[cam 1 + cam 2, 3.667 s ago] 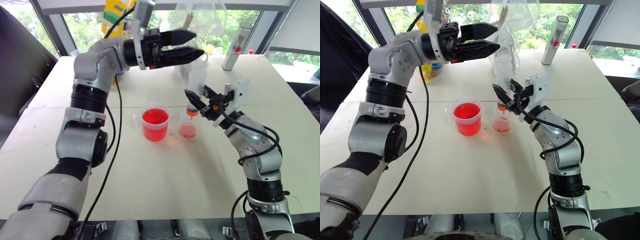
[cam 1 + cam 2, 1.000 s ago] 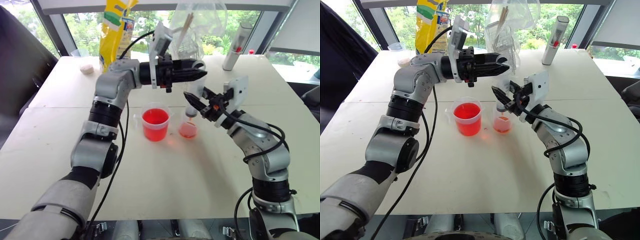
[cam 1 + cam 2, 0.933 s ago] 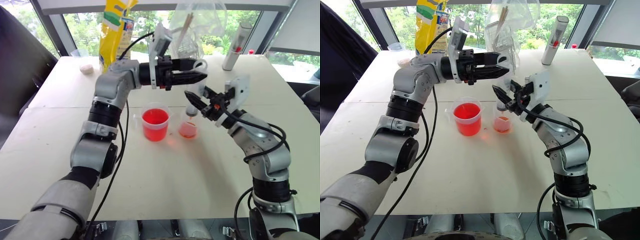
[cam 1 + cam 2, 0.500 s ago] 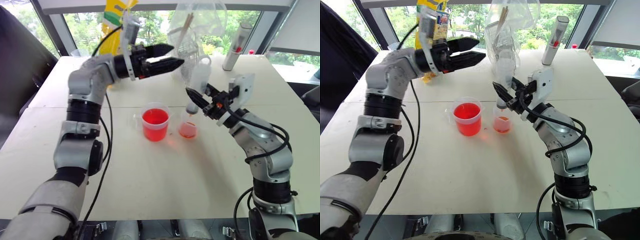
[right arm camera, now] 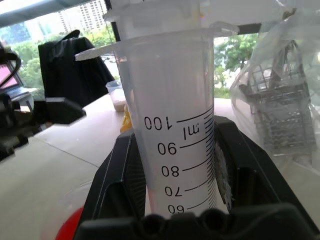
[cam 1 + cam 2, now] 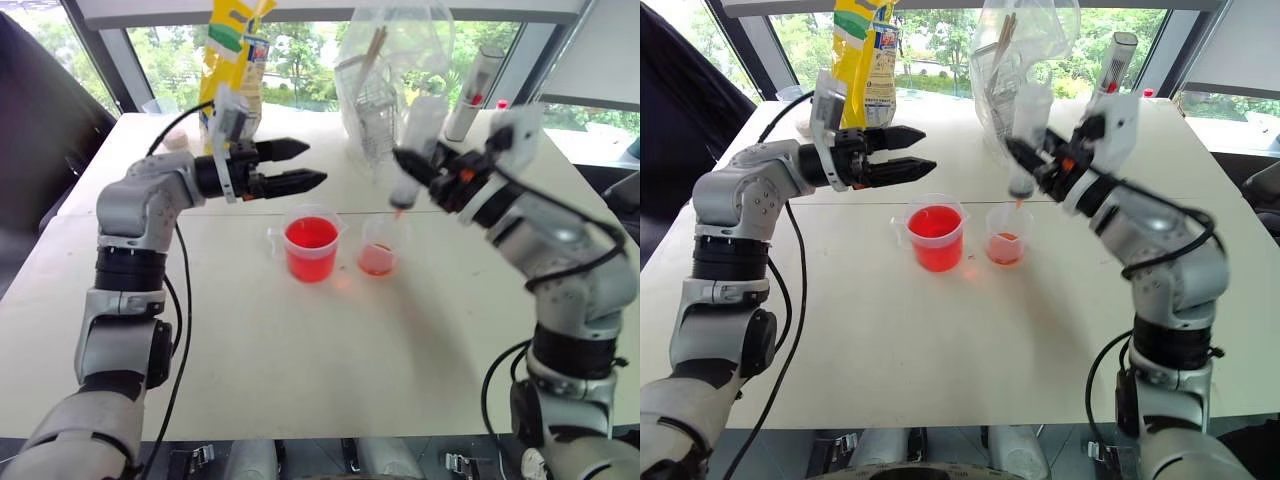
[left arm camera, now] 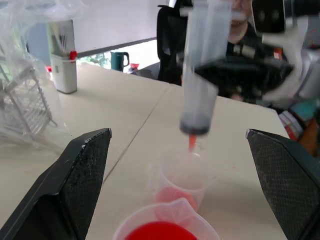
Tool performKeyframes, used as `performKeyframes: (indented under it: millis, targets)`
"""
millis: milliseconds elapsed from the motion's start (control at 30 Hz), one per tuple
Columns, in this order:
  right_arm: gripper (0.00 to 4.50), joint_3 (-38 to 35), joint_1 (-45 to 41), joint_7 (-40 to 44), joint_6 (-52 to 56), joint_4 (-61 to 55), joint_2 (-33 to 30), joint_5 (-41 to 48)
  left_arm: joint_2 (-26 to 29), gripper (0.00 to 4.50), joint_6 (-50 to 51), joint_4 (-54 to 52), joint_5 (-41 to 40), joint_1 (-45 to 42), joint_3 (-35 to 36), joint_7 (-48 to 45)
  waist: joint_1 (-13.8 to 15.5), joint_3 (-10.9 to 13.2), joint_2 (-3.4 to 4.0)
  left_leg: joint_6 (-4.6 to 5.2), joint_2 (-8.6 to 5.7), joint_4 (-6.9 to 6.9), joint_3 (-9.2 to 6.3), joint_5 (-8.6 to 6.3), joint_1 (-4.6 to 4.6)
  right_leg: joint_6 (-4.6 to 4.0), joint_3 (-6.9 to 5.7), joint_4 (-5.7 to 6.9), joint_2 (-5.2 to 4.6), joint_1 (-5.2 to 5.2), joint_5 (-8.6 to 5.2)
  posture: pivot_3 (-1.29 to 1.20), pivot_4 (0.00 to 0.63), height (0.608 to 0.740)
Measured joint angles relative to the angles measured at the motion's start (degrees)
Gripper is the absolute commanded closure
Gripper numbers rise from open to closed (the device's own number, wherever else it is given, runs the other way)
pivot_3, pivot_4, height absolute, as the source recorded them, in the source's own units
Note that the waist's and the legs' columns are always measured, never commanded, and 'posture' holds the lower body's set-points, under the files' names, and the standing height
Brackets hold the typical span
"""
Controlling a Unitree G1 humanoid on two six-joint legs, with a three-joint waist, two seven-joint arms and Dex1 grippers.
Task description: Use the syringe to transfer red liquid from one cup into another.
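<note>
While the near half of the desk (image 6: 330, 370) lies bare, we find the task's things grouped around its middle: the wide handled cup (image 6: 311, 248), bright with red liquid (image 6: 310, 236) almost to the rim, and just beside it, toward the right edge, the smaller cup (image 6: 379, 247) with only a shallow pink-red pool at its base. Our right gripper (image 6: 1038, 163) is pinched tight on the barrel of the syringe (image 6: 412, 150), holding it roughly upright, leaning slightly, with the orange-red nozzle pointing down, above the smaller cup's mouth and clear of it — a pose that, we judge, keeps any drip falling into that cup rather than onto the desk. From the left wrist view the dark plunger seal sits low in the barrel, so we take the charge to be spent or nearly so. Our left gripper (image 6: 296, 165) hovers level beyond the wide cup, toward the left edge, fingers spread wide and holding nothing — it has drawn back from working the plunger. Farther back, near the far edge, stand a yellow bag (image 6: 233, 50), a clear plastic bag (image 6: 395, 60) over a wire rack, and a grey-white cylinder (image 6: 473, 92).
</note>
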Motion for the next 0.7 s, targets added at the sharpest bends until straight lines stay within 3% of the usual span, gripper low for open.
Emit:
performKeyframes:
  millis: [100,200,300,467,700]
  targets:
    - [3.05,-1.96,-10.06,-3.1,11.96,8.38,-3.82,0.98,-0.23,0.06,0.24,-2.76,-0.24,2.13,-0.37,1.14,0.18,-0.01,-0.01,0.0,-0.01,-0.07,0.0,0.0,0.0,-0.03,0.0,-0.05,-0.05,0.0,-0.01,0.0,0.15,0.739]
    - [3.05,0.06,-14.51,-4.18,19.37,18.14,-8.68,-1.87,-0.62,0.06,0.68,-4.53,-1.05,3.6,-0.36,2.38,0.46,-0.03,-0.05,0.01,-0.05,-0.16,0.02,0.0,-0.05,-0.03,0.05,-0.2,-0.07,0.01,-0.02,0.0,0.15,0.739]
    - [3.05,6.6,-14.0,-3.27,23.52,27.95,-12.7,-6.41,-1.2,0.06,0.66,-5.12,-1.22,4.64,-0.34,3.96,0.34,-0.03,-0.05,0.02,-0.12,-0.21,0.08,-0.01,-0.08,-0.01,0.11,-0.3,-0.08,-0.03,-0.01,0.0,0.15,0.739]
    - [3.05,15.93,-10.06,0.72,26.18,33.6,-13.57,-9.5,-1.35,0.06,0.71,-8.01,-2.23,7.08,-0.36,4.7,-0.08,-0.02,-0.02,0.02,-0.04,-0.28,0.08,-0.01,-0.09,0.0,0.22,-0.24,0.03,-0.16,0.0,0.0,0.15,0.739]
    - [3.05,19.53,-9.4,2.56,27.15,39.84,-11.1,-13.19,-0.46,0.06,1.23,-11.27,-3.74,8.31,-0.31,6.42,0.0,-0.01,-0.02,0.02,-0.05,-0.21,0.06,-0.01,-0.01,0.01,0.27,-0.14,0.07,-0.09,0.0,0.0,0.15,0.739]
